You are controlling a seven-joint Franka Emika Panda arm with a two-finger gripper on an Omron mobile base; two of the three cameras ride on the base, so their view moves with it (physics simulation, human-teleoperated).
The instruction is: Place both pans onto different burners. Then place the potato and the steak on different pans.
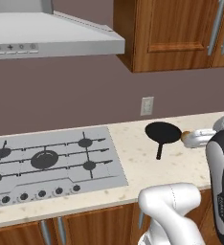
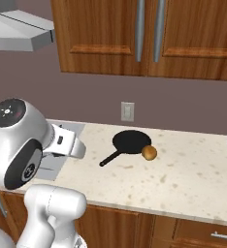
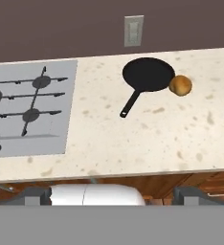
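Dark fingertips of the gripper (image 3: 112, 195) stand spread wide at the bottom of the hand view, holding nothing, high above the front edge of the counter. Straight ahead of them on the speckled beige countertop (image 3: 147, 139) lies one black frying pan (image 3: 148, 74), its thin handle pointing toward the counter's front edge and slightly toward the cooktop. The golden-brown potato (image 3: 181, 85) sits on the stone, touching or just beside the pan's rim on the side away from the stove. The grey steel cooktop (image 1: 51, 162) is set into the counter well apart from the pan, its black burners (image 1: 44, 159) bare under thin grates, the largest in the middle, with a row of small black knobs (image 1: 41, 194) along its front. A white wall outlet (image 2: 127, 112) sits on the mauve backsplash behind the pan. Wooden wall cabinets (image 2: 144, 36) with steel handles hang above, a steel range hood (image 1: 47, 36) over the stove, and wooden base cabinets (image 1: 85, 227) run below the counter
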